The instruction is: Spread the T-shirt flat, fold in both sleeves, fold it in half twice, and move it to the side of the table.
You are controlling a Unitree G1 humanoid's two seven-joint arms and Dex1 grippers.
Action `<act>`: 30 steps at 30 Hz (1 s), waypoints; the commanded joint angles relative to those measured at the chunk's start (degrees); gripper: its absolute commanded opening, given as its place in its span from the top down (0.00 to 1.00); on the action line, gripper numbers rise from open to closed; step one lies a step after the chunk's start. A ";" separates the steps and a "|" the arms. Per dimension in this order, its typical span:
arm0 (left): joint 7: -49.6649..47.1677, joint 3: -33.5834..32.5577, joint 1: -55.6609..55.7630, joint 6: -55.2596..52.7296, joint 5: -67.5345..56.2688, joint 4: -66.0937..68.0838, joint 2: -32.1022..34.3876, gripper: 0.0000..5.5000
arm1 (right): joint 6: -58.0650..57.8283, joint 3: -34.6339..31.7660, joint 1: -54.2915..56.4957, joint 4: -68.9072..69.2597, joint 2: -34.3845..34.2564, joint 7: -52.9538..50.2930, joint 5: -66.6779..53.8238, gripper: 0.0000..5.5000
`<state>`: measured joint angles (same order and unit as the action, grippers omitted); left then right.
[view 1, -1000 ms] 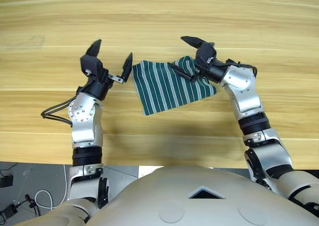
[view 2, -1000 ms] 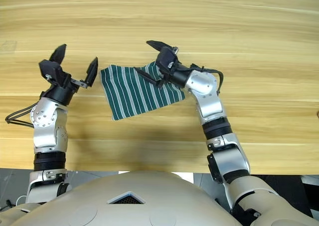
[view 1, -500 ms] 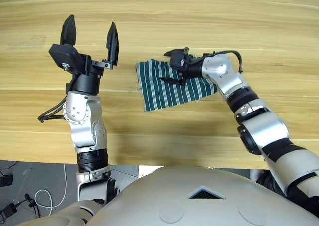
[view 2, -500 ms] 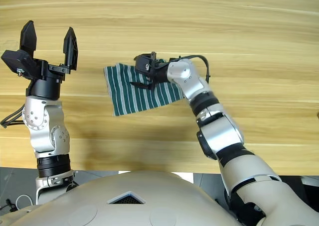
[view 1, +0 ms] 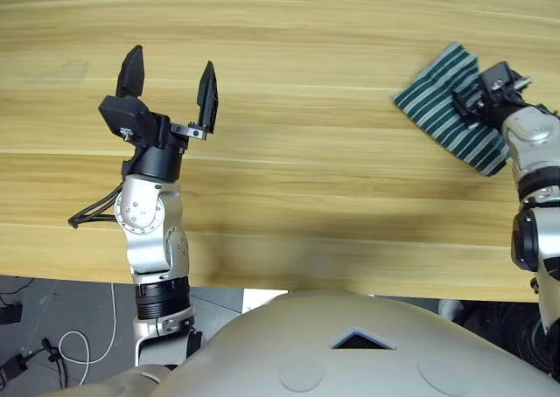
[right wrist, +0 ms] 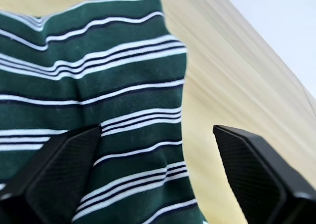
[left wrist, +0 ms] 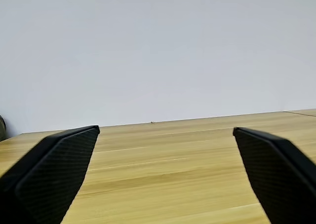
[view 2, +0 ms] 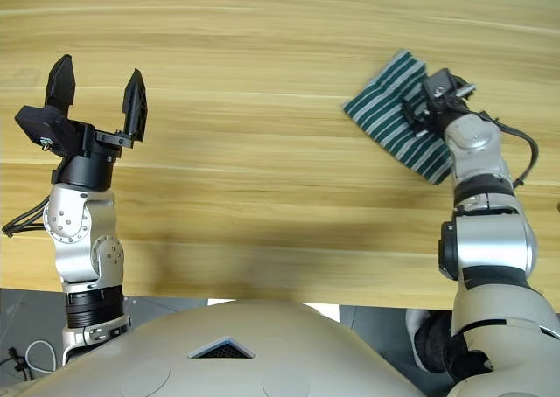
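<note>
The folded T-shirt (view 1: 435, 101), dark green with white stripes, lies on the wooden table (view 1: 297, 178) near its right side. My right gripper (view 1: 479, 92) rests on the shirt's right part, fingers spread. In the right wrist view the striped T-shirt (right wrist: 89, 66) lies under and between the open right gripper (right wrist: 158, 130); one finger (right wrist: 59, 174) is over the cloth, the other over bare wood. My left gripper (view 1: 171, 65) is held up above the table's left part, open and holding nothing. In the left wrist view the left gripper (left wrist: 165, 130) faces across the bare tabletop toward a pale wall.
The table's near edge (view 1: 289, 283) runs just in front of me. A floor with cables (view 1: 52, 344) lies below at the left.
My right arm has swung out to the right, carrying the folded T-shirt from the table's middle to its right side. The left gripper stays raised and open, shifted only slightly.
</note>
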<state>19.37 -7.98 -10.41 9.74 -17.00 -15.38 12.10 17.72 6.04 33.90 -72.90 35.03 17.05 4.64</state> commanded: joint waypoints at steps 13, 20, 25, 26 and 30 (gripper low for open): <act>0.02 4.05 -4.54 4.58 4.18 1.90 -2.25 0.09 | -5.51 -7.90 -11.92 -3.85 0.57 -18.04 -0.92 0.24; -0.53 5.48 -3.91 6.88 6.26 3.72 -2.97 0.09 | -1.42 -10.99 -9.36 -2.29 2.30 -24.71 -1.94 0.24; -0.52 6.05 -3.27 7.60 6.63 4.72 -3.55 0.09 | 6.66 -12.34 -7.21 1.19 2.24 -28.10 -1.99 0.24; -0.67 6.17 -3.09 7.90 6.64 4.74 -3.77 0.09 | 10.45 -12.55 -6.77 3.49 2.34 -29.65 -1.60 0.24; -2.22 5.74 -1.97 9.85 6.66 3.89 -4.94 0.09 | 21.63 -11.47 -7.54 21.55 0.88 -35.30 3.59 0.24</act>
<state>18.36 -1.84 -13.84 18.53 -11.23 -10.96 7.87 35.12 -6.34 26.70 -62.36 37.15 -16.11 4.98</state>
